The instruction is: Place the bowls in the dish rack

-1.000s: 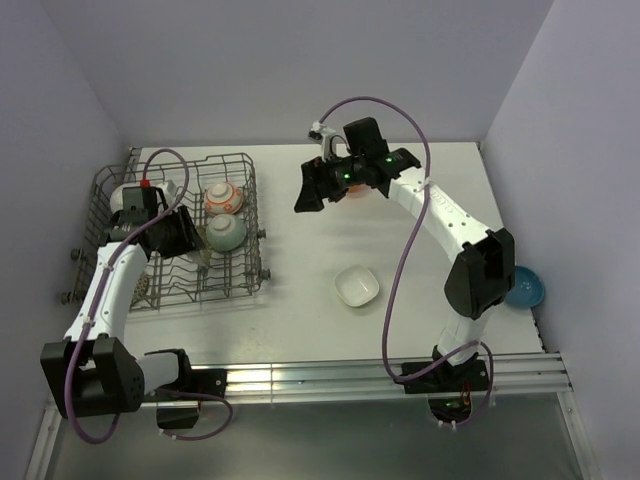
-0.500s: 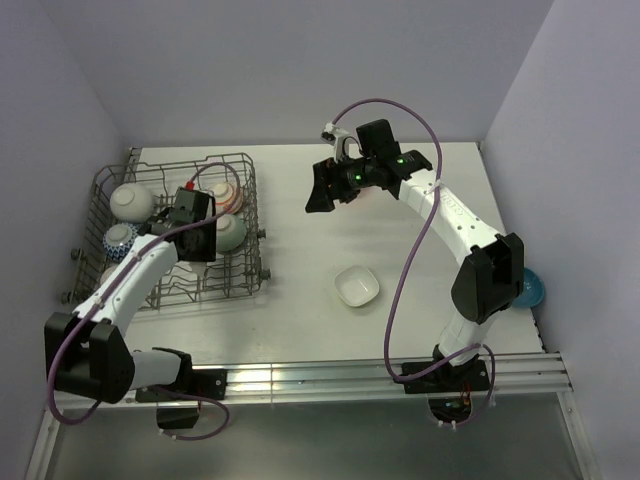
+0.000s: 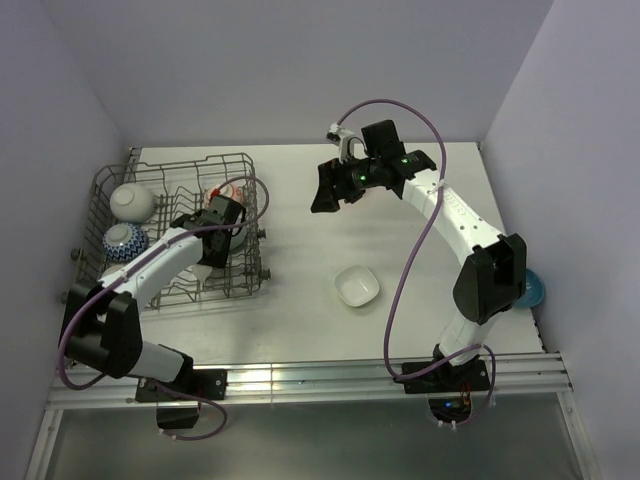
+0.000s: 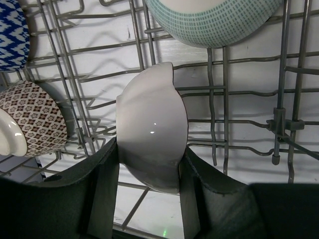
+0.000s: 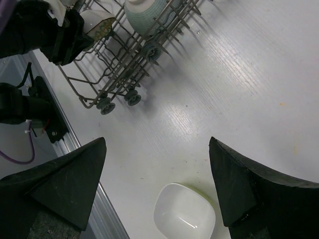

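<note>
The dish rack [image 3: 175,285] stands at the left of the table. My left gripper [image 3: 210,258] is over its right half, shut on a bowl with a white inside and a patterned outside, held on edge just above the wires [image 4: 219,92]. In the rack are a pale green bowl [image 4: 214,20], a blue-patterned bowl [image 3: 122,240], a red-brown patterned bowl [image 4: 30,119], a white round bowl [image 3: 132,200] and a red-orange patterned bowl [image 3: 225,192]. My right gripper [image 3: 335,190] is wide open and empty, high above the table. A square white bowl [image 3: 357,286] lies below it, also in the right wrist view [image 5: 184,211].
A blue bowl [image 3: 530,290] sits at the table's right edge, partly hidden by my right arm's elbow. The rack's wheeled corner [image 5: 117,102] faces the open table. A metal rail [image 3: 380,375] runs along the near edge.
My left gripper has moved down with its bowl, over the right half of the rack. My right gripper has shifted slightly right and stays open.
</note>
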You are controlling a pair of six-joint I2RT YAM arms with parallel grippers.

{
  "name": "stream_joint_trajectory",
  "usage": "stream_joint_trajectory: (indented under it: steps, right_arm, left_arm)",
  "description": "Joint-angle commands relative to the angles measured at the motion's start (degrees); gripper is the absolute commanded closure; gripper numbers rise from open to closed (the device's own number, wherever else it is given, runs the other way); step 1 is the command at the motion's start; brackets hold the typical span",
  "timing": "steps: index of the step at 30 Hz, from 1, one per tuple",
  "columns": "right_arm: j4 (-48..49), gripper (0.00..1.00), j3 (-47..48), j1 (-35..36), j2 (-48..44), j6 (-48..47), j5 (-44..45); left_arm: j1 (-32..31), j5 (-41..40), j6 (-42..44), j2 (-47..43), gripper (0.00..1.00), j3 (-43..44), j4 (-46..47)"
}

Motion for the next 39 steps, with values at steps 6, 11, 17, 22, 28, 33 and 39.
stream_joint_trajectory:
  steps: [6,11,17,22,28,33,39]
  right_arm:
    - [-0.07,0.09,-1.59,-1.07,-3.42,-0.83,0.55]
    - [-0.69,0.09,-1.15,-1.16,-3.34,-1.09,0.90]
    - [-1.74,0.09,-0.71,-1.51,-3.25,-1.80,1.43]
    - [-2.10,0.08,-0.45,-1.60,-2.90,-1.97,1.78]
    - [-2.80,0.08,0.78,-1.60,-2.11,-2.15,1.52]
    - [-3.24,0.07,1.75,-1.60,-1.67,-2.50,1.60]
    - [-4.03,0.07,2.80,-1.60,-1.23,-2.76,1.87]
  left_arm:
    - [-3.84,-4.46,-2.40,4.08,1.00,3.17,1.27]
    - [-4.90,-4.20,-3.11,7.51,0.83,3.96,1.45]
    - [-5.16,-2.00,-3.28,9.97,0.49,5.10,0.75]
    - [-5.34,1.07,-2.76,10.33,0.26,6.42,-0.48]
    - [-5.60,4.14,-2.49,8.93,0.13,7.47,-1.45]
    - [-5.60,7.05,-2.32,7.51,0.08,8.44,-2.15]
    - [-5.60,9.34,-2.14,5.76,0.05,9.23,-2.77]
